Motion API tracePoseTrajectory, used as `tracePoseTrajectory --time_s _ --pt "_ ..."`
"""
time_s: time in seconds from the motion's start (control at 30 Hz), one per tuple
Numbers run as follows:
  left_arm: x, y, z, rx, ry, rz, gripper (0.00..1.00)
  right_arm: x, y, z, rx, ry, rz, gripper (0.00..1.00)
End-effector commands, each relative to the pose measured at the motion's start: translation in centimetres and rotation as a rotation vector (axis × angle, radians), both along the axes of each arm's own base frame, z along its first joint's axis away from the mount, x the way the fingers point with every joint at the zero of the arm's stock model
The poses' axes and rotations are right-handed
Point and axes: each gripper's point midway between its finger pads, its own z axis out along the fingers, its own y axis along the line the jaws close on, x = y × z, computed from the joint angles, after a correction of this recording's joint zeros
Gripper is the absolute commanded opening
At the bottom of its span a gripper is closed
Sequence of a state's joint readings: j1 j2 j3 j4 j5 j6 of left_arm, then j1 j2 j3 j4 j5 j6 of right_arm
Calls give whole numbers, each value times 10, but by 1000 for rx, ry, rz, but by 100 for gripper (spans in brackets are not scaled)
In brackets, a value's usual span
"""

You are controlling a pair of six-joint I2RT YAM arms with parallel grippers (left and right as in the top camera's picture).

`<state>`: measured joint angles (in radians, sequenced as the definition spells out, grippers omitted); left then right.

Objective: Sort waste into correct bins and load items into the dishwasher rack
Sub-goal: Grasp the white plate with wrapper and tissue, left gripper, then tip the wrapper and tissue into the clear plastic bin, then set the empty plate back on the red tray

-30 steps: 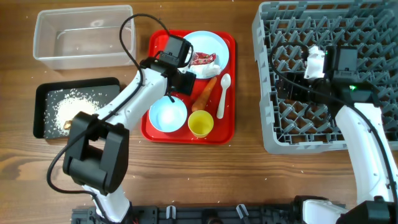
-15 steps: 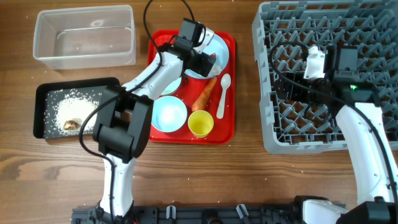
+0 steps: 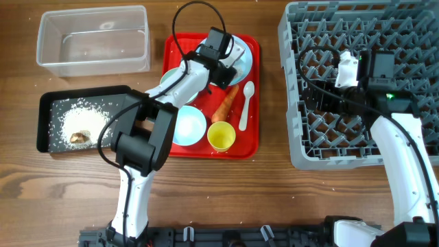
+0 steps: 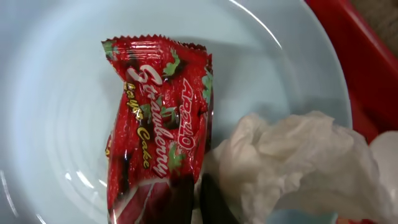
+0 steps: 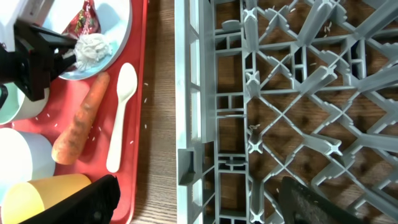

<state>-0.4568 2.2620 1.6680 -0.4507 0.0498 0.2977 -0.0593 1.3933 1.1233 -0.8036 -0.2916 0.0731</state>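
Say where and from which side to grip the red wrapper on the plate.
Probably pinch the red wrapper across its narrow width near the end away from the tissue, straight down from above: it lies flat on the plate, and the tissue crowds its other end.

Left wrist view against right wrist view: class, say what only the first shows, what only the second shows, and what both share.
Only the left wrist: the lettering on the wrapper, readable close up. Only the right wrist: cup, a bowl and the rack. Both: wrapper, tissue, plate, red tray, spoon, some of the carrot and a bit of table.
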Motion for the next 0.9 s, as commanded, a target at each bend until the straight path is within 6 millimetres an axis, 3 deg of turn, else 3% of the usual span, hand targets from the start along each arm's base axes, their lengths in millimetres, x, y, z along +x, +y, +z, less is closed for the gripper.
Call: tracePoseTrajectory --time_s 0.0,0.03,0.07,0.1,0.13,0.2,0.23,0.33,0.4,0.43,0.47,0.53,0.63,0.73,0.8,0.87 --pt "34 18 56 -92 -70 176 4 6 1 5 -11 -19 17 84" --pt "45 32 86 -129 -100 234 4 6 1 5 -12 -19 18 84" --pt "49 42 100 -141 -116 258 4 6 1 5 -12 -19 17 84" --pt "58 69 130 -172 -153 326 4 6 1 5 -11 -19 17 84" --pt "66 109 157 -200 -192 414 4 6 1 5 -12 -20 17 84" --pt "75 173 180 -231 -233 555 4 6 1 6 -11 -21 17 84" --pt "77 191 182 -234 -239 593 4 7 1 6 -11 -23 17 84" --pt "70 284 168 -195 -198 763 4 8 0 6 -8 -26 10 84" --pt "62 311 156 -175 -158 814 4 10 0 8 1 -31 -5 84" --pt "54 325 143 -159 -117 843 10 11 0 8 1 -36 -5 84" --pt "51 331 135 -152 -97 856 26 11 0 8 1 -36 -5 84" --pt "48 338 128 -136 -88 876 100 10 0 8 1 -34 -5 84" --pt "51 336 130 -139 -98 869 100 11 1 8 1 -36 -4 84" --pt "53 315 136 -144 -105 830 100 12 0 9 0 -43 -4 84" --pt "51 284 149 -149 -111 773 100 12 0 9 0 -43 -4 84" --pt "43 236 161 -146 -106 670 100 12 1 9 1 -43 -4 84"
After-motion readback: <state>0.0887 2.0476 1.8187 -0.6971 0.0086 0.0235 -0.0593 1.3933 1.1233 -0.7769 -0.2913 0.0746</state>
